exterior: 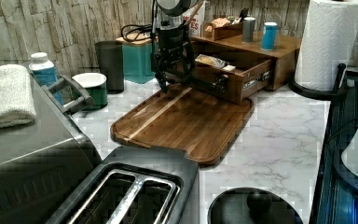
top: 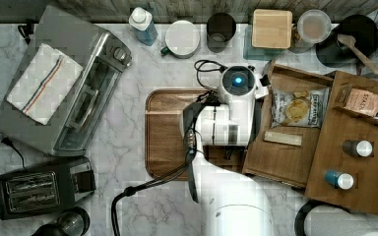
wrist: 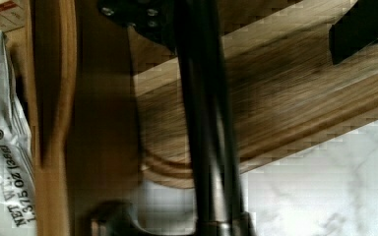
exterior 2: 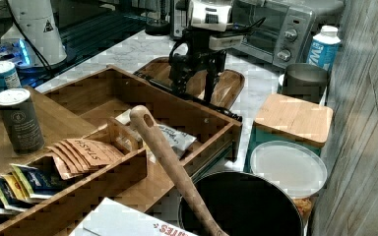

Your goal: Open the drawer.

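The wooden drawer (top: 285, 157) (exterior: 235, 88) (exterior 2: 128, 83) stands pulled well out of its cabinet (top: 334, 147), over the edge of a flat wooden tray (top: 165, 132) (exterior: 182, 121). Inside lie a chip bag (top: 298, 107) (wrist: 0, 147) and a small pale box (top: 283, 138). The black bar handle (exterior: 205, 83) (exterior 2: 226, 114) (wrist: 209, 123) runs across the drawer front. My gripper (exterior: 175, 84) (exterior 2: 194, 91) hangs at that handle, pointing down, with its fingers apart. In the top view the white arm (top: 226, 123) covers it.
A toaster oven (top: 59, 83) and toaster (top: 39, 189) stand on the top view's left. Bottles, cups and a wood-lidded canister (exterior 2: 293, 118) line the back wall. A black pot with a wooden spoon (exterior 2: 246, 206) and a paper towel roll (exterior: 328, 42) flank the cabinet.
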